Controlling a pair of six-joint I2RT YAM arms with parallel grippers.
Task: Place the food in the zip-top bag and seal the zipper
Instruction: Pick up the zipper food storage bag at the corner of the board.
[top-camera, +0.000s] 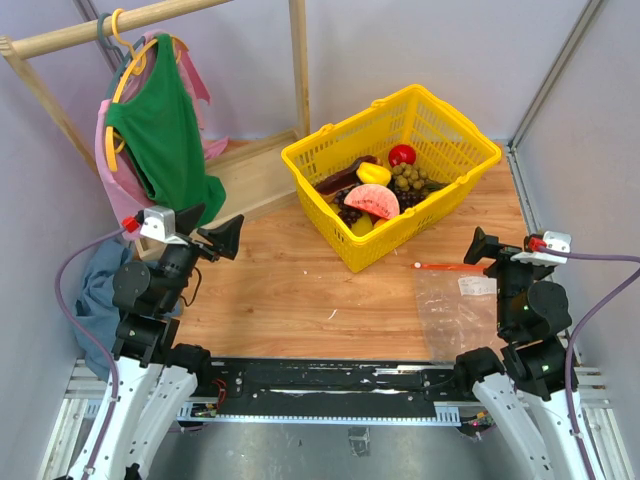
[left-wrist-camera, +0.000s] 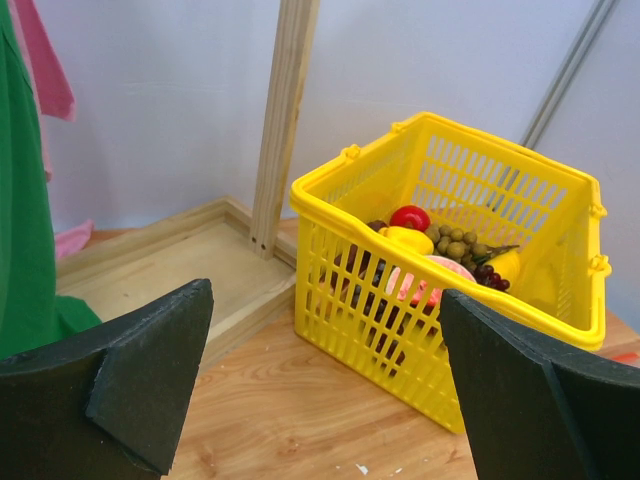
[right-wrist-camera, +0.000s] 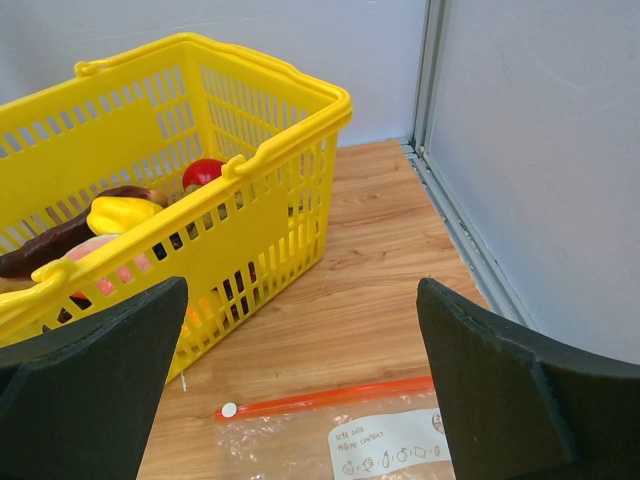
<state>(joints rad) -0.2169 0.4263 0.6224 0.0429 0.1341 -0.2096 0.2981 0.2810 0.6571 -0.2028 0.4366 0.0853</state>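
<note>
The wooden tabletop (top-camera: 290, 290) carries three things. A yellow basket (top-camera: 440, 205) stands at about one o'clock from its centre. The clear zip-top bag (top-camera: 455, 320) lies flat at four o'clock, its red-orange zipper (top-camera: 450, 267) along the far edge. A wooden frame base (top-camera: 245, 175) sits at eleven o'clock.

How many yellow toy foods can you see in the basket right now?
2. One yellow toy pepper lies on top mid-pile in the yellow plastic basket; another yellow piece sits by the near wall, next to the red watermelon slice. Others may be buried.
</note>
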